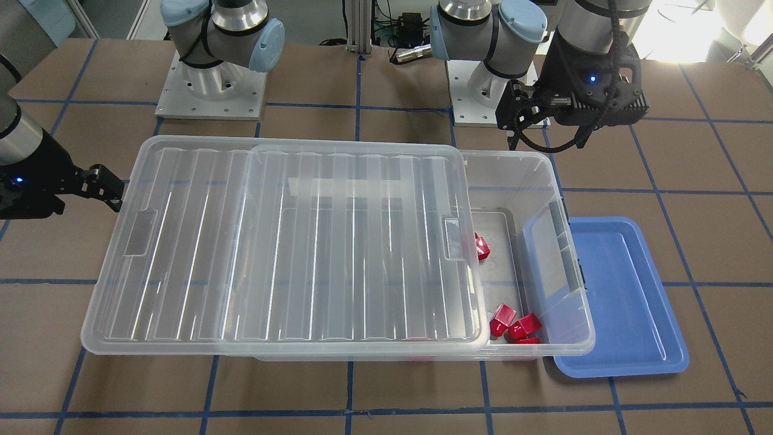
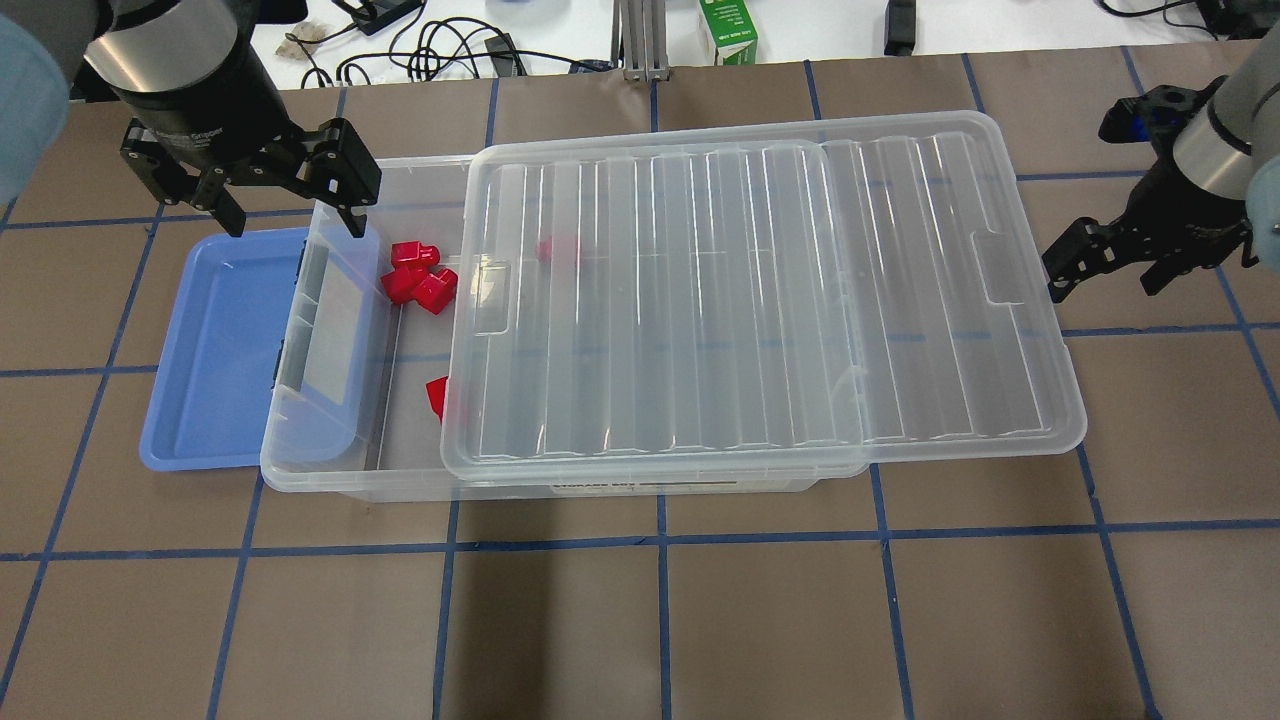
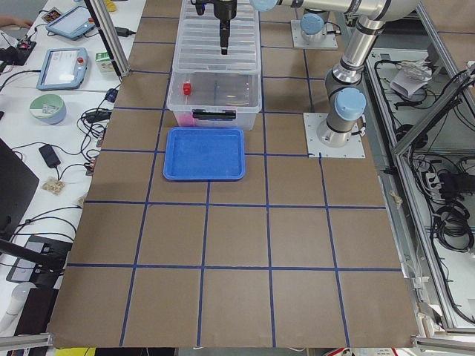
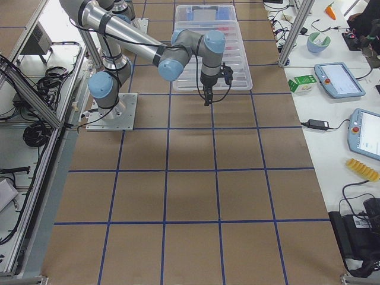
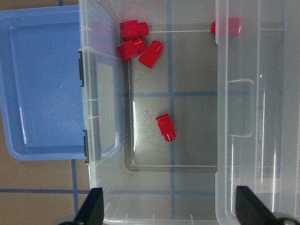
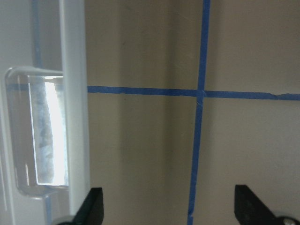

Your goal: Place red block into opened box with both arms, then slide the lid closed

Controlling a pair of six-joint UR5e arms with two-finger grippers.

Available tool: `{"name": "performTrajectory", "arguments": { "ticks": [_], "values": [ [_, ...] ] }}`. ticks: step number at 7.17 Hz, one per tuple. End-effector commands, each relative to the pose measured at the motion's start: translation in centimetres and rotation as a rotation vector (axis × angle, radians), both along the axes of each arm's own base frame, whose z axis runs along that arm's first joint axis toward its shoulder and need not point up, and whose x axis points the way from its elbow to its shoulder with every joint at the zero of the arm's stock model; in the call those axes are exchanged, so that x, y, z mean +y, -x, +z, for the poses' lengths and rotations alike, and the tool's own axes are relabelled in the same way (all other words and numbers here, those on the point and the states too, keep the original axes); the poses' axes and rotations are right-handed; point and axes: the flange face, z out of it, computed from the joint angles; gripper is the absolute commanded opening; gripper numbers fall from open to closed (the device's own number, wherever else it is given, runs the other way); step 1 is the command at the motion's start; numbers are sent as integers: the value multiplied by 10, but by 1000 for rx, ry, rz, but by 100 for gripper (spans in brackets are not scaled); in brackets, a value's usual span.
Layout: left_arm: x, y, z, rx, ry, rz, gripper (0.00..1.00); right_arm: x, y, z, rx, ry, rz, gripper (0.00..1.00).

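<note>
The clear box [image 2: 330,470] lies across the table. Its lid [image 2: 760,300] is slid toward my right, so the box's left end stands open. Several red blocks [image 2: 415,280] lie on the box floor there, one of them alone [image 5: 165,127] and one under the lid's edge [image 2: 558,248]. My left gripper [image 2: 292,222] hangs open above the box's left end wall, with nothing between its fingers [image 5: 91,208]. My right gripper [image 2: 1105,282] is open just beyond the lid's overhanging right end, near the notch [image 6: 42,140], and holds nothing.
A shallow blue tray [image 2: 215,350] lies against the box's left end, partly under it. Brown table with blue tape lines all round. Cables and a green carton [image 2: 728,30] sit beyond the far edge.
</note>
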Motion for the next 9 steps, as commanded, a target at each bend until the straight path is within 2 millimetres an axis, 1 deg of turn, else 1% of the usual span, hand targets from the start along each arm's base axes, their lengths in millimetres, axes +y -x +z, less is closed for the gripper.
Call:
{"name": "performTrajectory", "arguments": {
  "ticks": [1, 2, 3, 4, 5, 6, 7, 8, 9],
  "values": [
    [21, 3, 28, 49, 48, -7, 100, -2, -43, -2, -12, 3, 43, 100],
    [18, 2, 9, 22, -3, -9, 100, -3, -59, -2, -38, 12, 41, 100],
    [30, -1, 23, -9, 28, 4, 100, -2, -76, -1, -45, 13, 42, 100],
    [33, 0, 25, 0, 30, 6, 100, -1, -95, -1, -44, 14, 42, 100],
    [32, 0, 21, -1, 20, 2, 100, 0, -112, 0, -42, 17, 54, 100],
    [20, -8, 8, -3, -2, 17, 100, 1, -119, 0, -44, 15, 48, 100],
    [16, -6, -3, -2, -22, 20, 100, 1, -120, 1, -46, 18, 48, 100],
    [16, -5, 3, 2, -12, 19, 100, 0, -122, 0, -65, 18, 48, 100],
    [17, -4, 7, 43, -8, 14, 100, -4, -121, 4, -60, 28, 53, 100]
  ]
}}
